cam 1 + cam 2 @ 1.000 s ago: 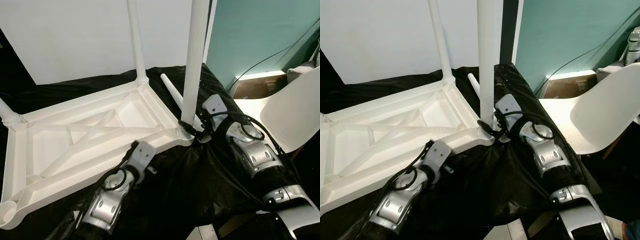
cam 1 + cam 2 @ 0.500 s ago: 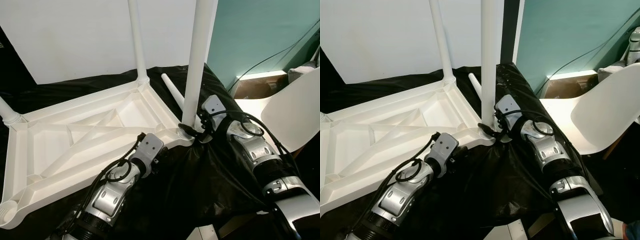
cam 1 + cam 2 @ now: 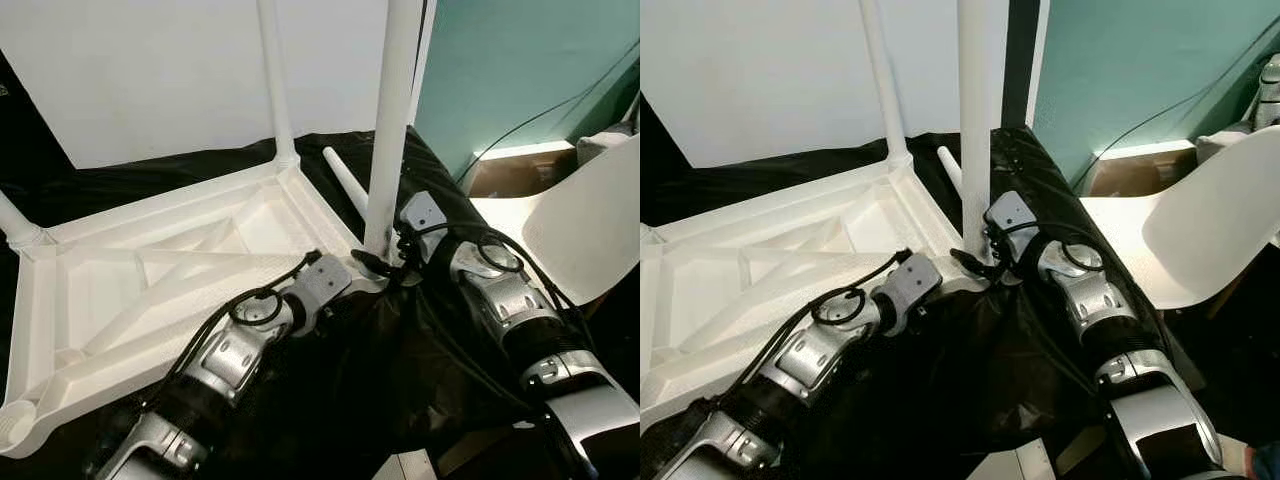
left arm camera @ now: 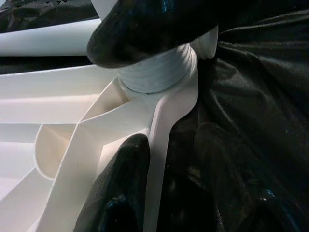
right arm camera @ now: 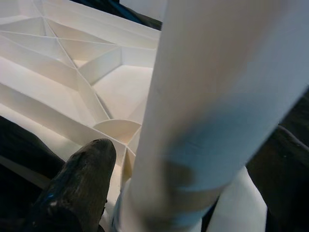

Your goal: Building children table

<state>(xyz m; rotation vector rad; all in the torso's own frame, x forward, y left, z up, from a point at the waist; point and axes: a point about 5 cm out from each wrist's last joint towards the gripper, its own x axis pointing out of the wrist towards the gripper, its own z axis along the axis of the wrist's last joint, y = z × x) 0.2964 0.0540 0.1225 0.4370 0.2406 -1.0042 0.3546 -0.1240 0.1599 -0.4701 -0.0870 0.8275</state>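
One tool (image 3: 352,272) nearer table corner (image 3: 345,268)

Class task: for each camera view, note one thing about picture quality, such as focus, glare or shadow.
Eye views: sharp and evenly lit; the black sheet shows soft sheen.
Left wrist view: the near fingers are blurred, the table leg thread crisp, with glare on the sheet.
Right wrist view: the leg is very close and soft-focused, shaded low down.

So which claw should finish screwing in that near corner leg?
Right, probably. The right claw already grips the base of the upright leg at its threaded socket. The left claw sits at the tabletop rim beside that corner, so it is better placed to steady the frame.
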